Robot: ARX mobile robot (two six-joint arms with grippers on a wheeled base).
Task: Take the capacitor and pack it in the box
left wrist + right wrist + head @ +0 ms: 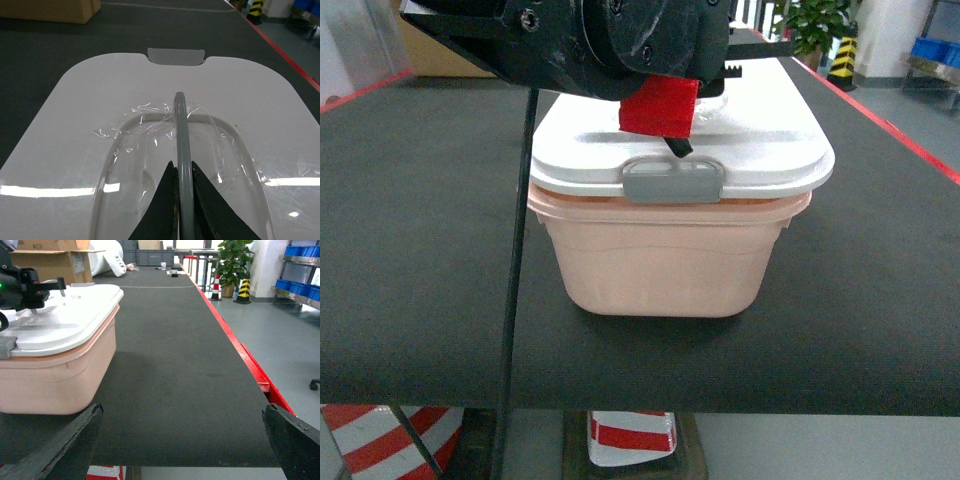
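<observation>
One peach plastic box [660, 265] is sitting mid-frame, its long axis lying front-back. The left pincer [182, 172] is clamping the glossy white lid's [80, 130] grey handle [181, 130]; the right pincer [182, 440] is gaping wide over the matte worktop [170, 365].

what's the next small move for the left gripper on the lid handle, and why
Probably letting go. The left gripper is shut on the thin grey handle of the white plastic lid, which sits on the peach-pink plastic tub. The right gripper is open and apart.

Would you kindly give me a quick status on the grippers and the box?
Left gripper shut on lid handle. Right gripper open, empty, beside box. Lid on box. No capacitor visible.
</observation>
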